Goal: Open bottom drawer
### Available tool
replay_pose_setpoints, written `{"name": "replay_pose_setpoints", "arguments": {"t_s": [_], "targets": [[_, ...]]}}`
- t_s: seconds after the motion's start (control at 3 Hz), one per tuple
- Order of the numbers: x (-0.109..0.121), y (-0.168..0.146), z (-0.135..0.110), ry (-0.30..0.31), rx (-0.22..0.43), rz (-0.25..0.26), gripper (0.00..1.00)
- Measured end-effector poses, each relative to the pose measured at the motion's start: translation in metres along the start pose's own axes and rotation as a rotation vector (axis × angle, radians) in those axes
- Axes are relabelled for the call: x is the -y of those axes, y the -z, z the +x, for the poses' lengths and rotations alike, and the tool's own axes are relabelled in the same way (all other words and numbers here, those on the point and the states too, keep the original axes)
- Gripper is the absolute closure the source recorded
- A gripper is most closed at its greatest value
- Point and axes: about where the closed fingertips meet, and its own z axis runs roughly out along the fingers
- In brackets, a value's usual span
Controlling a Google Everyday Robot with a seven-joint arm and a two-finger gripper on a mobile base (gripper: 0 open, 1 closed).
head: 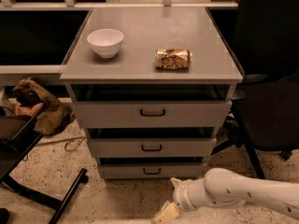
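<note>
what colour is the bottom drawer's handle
The handle is dark, almost black, on the grey bottom drawer, camera view. The gripper hovers low, right of it.

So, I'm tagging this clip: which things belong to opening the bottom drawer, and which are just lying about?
Job: slim grey metal bottom drawer with dark loop handle; gripper, low in front of it.
Lying about: white round bowl and crumpled gold-brown packet on the cabinet top; brown cloth on the floor.

White arm (243, 192) reaches in from the right, end effector (171, 199) low at bottom-centre, fingers (166, 213) apart.
</note>
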Motion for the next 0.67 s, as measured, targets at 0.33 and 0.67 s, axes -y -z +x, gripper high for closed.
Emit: {"name": "replay_pose_setpoints", "arguments": {"t_s": [0.33,0.67], "targets": [[0.0,0.0,0.0,0.0,0.0,0.0,0.0],[0.005,-0.013,0.001,-0.002,0.018,-0.012,0.0]]}}
